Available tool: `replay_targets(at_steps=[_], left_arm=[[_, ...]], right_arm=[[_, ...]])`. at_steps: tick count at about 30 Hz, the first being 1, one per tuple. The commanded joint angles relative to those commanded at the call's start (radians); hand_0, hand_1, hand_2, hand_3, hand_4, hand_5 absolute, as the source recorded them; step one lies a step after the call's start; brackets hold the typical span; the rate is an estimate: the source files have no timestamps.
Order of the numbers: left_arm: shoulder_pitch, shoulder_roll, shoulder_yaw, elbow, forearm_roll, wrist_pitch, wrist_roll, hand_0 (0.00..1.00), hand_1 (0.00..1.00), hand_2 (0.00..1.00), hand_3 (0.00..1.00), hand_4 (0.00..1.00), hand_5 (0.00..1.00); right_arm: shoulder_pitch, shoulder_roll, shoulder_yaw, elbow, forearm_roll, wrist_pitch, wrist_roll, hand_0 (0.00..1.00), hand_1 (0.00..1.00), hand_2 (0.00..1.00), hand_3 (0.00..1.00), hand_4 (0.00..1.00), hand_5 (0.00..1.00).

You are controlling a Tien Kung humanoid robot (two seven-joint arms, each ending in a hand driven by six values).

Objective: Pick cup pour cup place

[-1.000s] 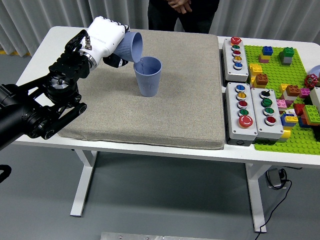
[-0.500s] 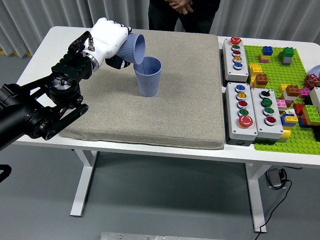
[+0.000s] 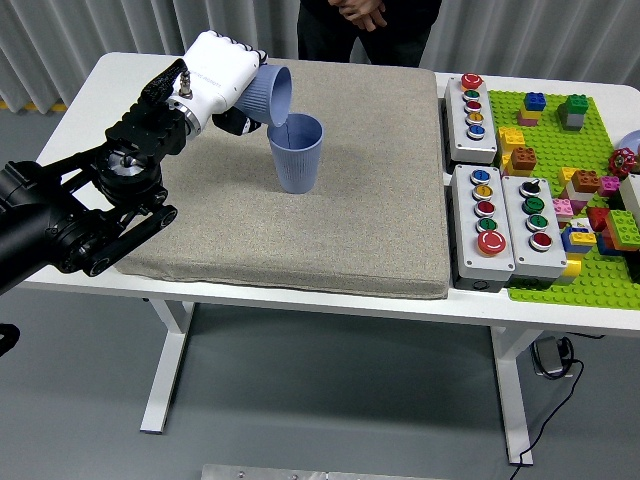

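Over the far left part of the grey mat [image 3: 300,250], the left hand [image 3: 218,82] has its white fingers wrapped around a blue cup [image 3: 268,93], gripping it by the base end so that only the rim half shows past the knuckles. That tipped cup lies nearly on its side: its long axis runs from the hand, at the left and slightly higher, down toward the right, with the open mouth facing right and a little downward. Its lower lip sits just above, and appears to touch or nearly touch, the left edge of the rim of a second blue cup [image 3: 296,153], which stands upright on the mat just right of and nearer than the hand. The whole move turns on that one relation: mouth of the held cup over the opening of the standing one. From this view I cannot tell whether anything is passing between them. By my reading the pour is under way or close to finished, and what comes next would be rolling the wrist back so the axis returns to vertical, then setting the cup down on open mat, most likely to the left of the standing one, where the arm has room. No right arm appears. A person [image 3: 365,25] stands at the far side, hands clasped, touching nothing on the white table [image 3: 90,95].
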State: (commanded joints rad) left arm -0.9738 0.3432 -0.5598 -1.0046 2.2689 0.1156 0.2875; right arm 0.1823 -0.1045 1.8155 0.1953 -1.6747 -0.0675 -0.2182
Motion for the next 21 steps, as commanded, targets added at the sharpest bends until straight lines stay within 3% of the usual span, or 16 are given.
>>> replay_targets(at_steps=[21], left_arm=[[-0.021, 0.005, 0.038, -0.008, 0.0, -0.012, 0.014, 0.509, 0.504, 0.55, 0.541, 0.782, 0.232]], right_arm=[[0.002, -0.001, 0.0, 0.0, 0.001, 0.0, 0.0, 0.697, 0.69, 0.631, 0.6, 0.064, 0.371]])
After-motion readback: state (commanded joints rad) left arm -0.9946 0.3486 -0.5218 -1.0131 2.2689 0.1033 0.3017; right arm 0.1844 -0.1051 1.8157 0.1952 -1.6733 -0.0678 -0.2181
